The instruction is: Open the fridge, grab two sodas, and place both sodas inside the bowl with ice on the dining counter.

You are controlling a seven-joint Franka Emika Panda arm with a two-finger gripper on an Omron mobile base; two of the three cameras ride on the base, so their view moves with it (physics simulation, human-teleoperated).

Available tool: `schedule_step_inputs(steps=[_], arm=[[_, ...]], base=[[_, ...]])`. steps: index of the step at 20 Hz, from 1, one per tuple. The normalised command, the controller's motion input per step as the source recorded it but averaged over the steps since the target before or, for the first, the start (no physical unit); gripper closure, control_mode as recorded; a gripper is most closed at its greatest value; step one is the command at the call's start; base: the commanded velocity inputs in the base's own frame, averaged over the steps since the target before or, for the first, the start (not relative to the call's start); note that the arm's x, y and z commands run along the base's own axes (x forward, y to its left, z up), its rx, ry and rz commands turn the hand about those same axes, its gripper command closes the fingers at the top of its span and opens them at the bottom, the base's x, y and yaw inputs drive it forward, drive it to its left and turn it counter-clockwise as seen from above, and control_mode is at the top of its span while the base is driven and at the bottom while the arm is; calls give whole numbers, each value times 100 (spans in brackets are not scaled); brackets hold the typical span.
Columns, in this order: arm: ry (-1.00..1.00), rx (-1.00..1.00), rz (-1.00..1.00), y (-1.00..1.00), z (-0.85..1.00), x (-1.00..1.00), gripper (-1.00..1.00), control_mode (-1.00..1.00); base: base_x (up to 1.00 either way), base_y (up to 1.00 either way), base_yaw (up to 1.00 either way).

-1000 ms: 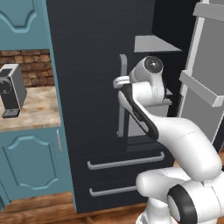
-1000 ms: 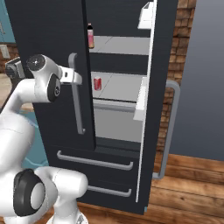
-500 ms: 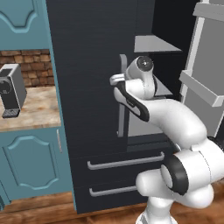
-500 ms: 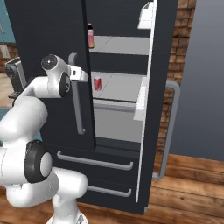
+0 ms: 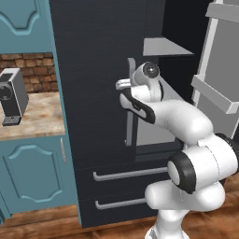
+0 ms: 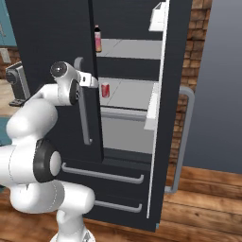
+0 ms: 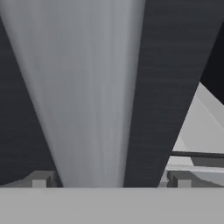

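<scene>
Fridge [image 6: 52, 42]: tall and black, long axis vertical; right door swung wide open with its inner face toward the shelves, left door shut.
Left door handle [image 6: 84, 118]: grey bar, long axis vertical, running up the door's inner edge; in the hand view it fills the centre as a broad grey band [image 7: 83, 87].
Gripper [image 7: 109, 179]: fingers apart, one fingertip [image 7: 41, 178] on each side of the handle bar, close against the left door; no clamping on the bar is visible.
Gripper, right base view [image 6: 90, 80]: level with the upper part of the handle.
Pink-red bottle [image 6: 98, 38]: upright on the upper grey shelf, dark cap up, near the shelf's left edge.
Red can [image 6: 105, 90]: upright on the shelf below, pale top up, just right of the gripper.
Bottom drawers [image 5: 116, 175]: two, shut, grey handles horizontal.
Desk [image 5: 32, 116]: left of the fridge, on teal cabinets, carrying a coffee machine [image 5: 11, 95].
</scene>
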Motion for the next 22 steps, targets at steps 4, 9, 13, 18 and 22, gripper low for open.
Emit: schedule_step_inputs(steps=[4,9,13,18,22], arm=[[0,0,0,16,-18,63,100,-100],[0,1,0,8,-5,31,100,-100],[1,1,5,24,-2,-13,100,-100],[0,0,7,40,-1,-69,100,-100],[0,1,6,47,0,-97,100,-100]], base=[[0,0,0],[0,0,0],[0,0,0],[0,0,0],[0,0,0]])
